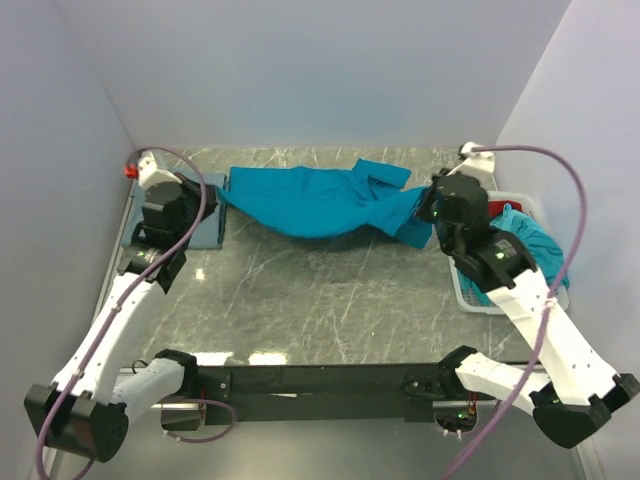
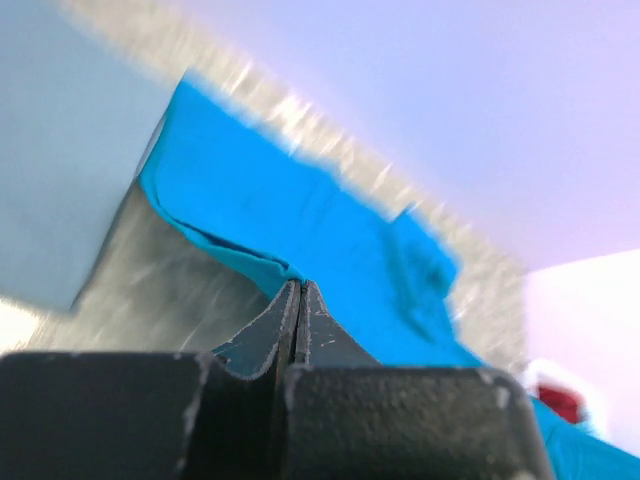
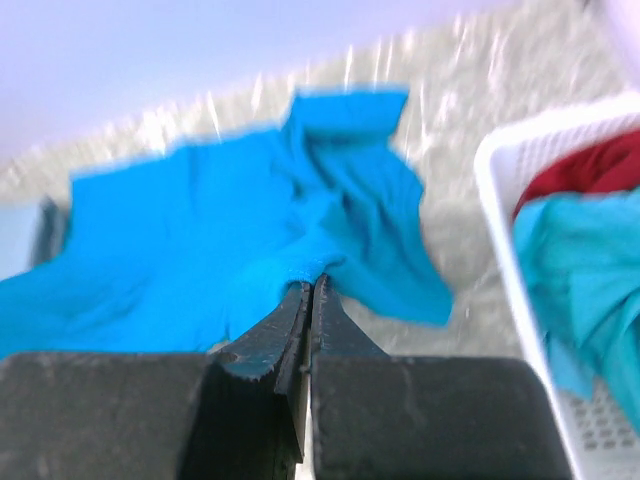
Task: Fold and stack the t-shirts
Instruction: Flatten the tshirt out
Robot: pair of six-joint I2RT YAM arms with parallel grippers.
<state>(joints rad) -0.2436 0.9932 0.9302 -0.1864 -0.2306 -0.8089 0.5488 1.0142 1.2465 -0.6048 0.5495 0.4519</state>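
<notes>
A bright teal-blue t-shirt (image 1: 310,200) hangs stretched between both arms across the back of the table. My left gripper (image 2: 300,285) is shut on its left edge (image 2: 250,262), near a folded grey-blue t-shirt (image 1: 205,222) lying flat at the far left. My right gripper (image 3: 312,282) is shut on a bunched fold of the same teal t-shirt (image 3: 200,240). From above, the left gripper (image 1: 212,195) and right gripper (image 1: 428,212) sit at the shirt's two ends. A red t-shirt (image 3: 590,170) and another teal t-shirt (image 3: 580,270) lie in the basket.
A white perforated plastic basket (image 1: 470,285) stands at the right edge of the table, beside the right arm. The table top (image 1: 330,300) is grey marbled stone, walled on three sides. A black rail (image 1: 320,380) carries the arm bases at the near edge.
</notes>
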